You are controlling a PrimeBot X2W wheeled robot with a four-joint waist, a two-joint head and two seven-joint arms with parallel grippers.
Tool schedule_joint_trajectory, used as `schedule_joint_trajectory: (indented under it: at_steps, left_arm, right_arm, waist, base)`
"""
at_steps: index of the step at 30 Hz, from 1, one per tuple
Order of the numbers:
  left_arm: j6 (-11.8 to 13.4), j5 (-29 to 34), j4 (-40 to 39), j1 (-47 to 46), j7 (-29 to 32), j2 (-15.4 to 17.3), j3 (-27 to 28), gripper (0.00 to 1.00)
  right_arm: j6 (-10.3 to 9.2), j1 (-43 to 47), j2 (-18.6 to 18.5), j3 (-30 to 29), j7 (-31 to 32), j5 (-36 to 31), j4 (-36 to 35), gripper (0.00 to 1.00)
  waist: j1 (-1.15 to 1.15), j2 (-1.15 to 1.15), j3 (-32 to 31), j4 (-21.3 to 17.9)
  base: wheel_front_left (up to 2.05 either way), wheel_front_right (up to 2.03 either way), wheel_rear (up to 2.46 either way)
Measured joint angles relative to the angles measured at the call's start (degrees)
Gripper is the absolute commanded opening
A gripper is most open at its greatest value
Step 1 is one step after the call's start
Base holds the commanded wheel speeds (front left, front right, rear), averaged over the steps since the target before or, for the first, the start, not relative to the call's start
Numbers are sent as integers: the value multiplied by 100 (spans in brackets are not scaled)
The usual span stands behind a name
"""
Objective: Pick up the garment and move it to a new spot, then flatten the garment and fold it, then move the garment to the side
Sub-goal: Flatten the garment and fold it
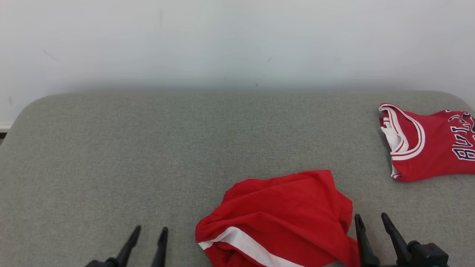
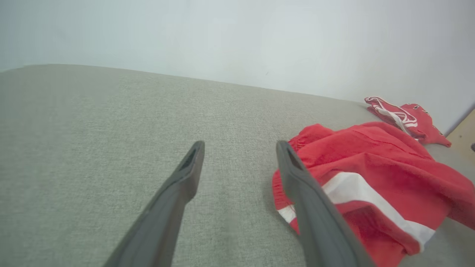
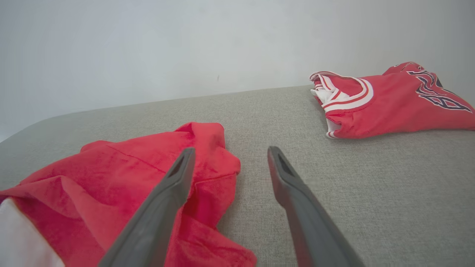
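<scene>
The shorts (image 1: pixel 278 218) are lying crumpled at the near edge of the pad (image 1: pixel 148 148), a little right of centre, between the two grippers and held by neither. The left gripper (image 1: pixel 151 228) is hovering just beside their gathered waistband with its fingers spread wide and empty. The right gripper (image 1: pixel 370 216) is standing wide and empty too, close against the bunched far side. The step in hand seems to be taking hold for spreading. Each gripper is probably best off pinching a single outer edge low against the pad, one on the gathered waistband and one on the hem, then drawing apart so the folds are sliding out rather than lifting. The cloth is looking thin, soft and limp, red with a broad white stripe, creasing in rounded ridges. The pad is showing a grey, coarse weave with rounded corners, likely giving some drag. The jersey (image 1: pixel 430 144) is resting well apart at the far right, near the pale wall (image 1: pixel 222 37).
</scene>
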Motion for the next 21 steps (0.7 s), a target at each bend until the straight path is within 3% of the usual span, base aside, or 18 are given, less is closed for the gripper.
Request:
schedule_joint_trajectory:
  at_steps: [8,21]
  left_arm:
    - [2,689,-270,324,0,-661,1060,100]
    - [0,843,-312,377,0,-859,1090,100]
  right_arm:
    - [0,455,-309,337,0,185,-58,100]
    - [0,606,-710,1165,0,343,131,100]
  waist:
    - [1,0,45,12]
    - [1,0,74,43]
  base:
    - [0,0,0]
    - [0,0,0]
